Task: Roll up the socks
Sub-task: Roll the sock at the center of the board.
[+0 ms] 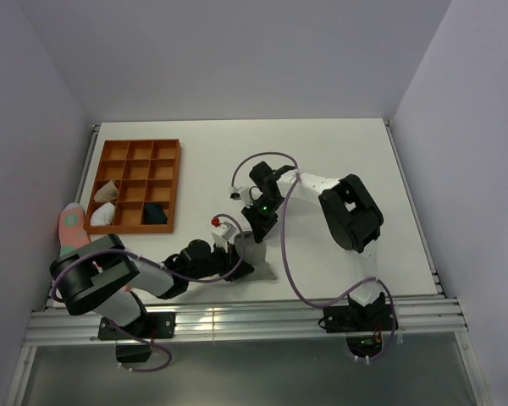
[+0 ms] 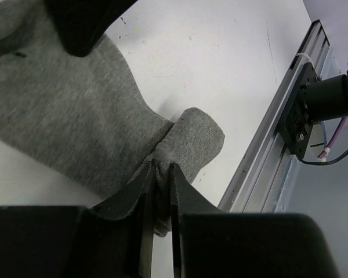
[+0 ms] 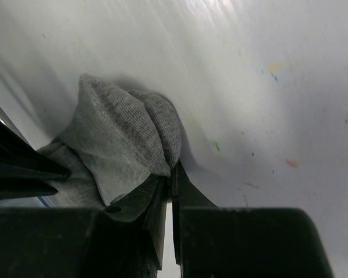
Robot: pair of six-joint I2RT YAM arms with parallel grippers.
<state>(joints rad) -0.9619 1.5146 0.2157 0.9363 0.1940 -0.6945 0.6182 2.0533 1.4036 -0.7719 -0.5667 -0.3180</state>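
Top: the grey sock [image 1: 261, 258] lies on the surface [image 1: 339, 152] near its front edge, between both arms, which hide its long axis.
Left wrist: my left tool [image 2: 162, 174] is clenched on a sock fold, and the sock's body runs away up-left.
Right wrist: my right tool [image 3: 171, 174] is clamped on the bunched end.
The navy sock is in the wooden tray.

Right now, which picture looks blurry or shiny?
Right wrist view: the white table is streaky, with glare along the top; the grey knitted sock looks sharp. Left wrist view: sock weave blurred at upper left, crisp only near my left tool. Top view: even light, soft shadows.
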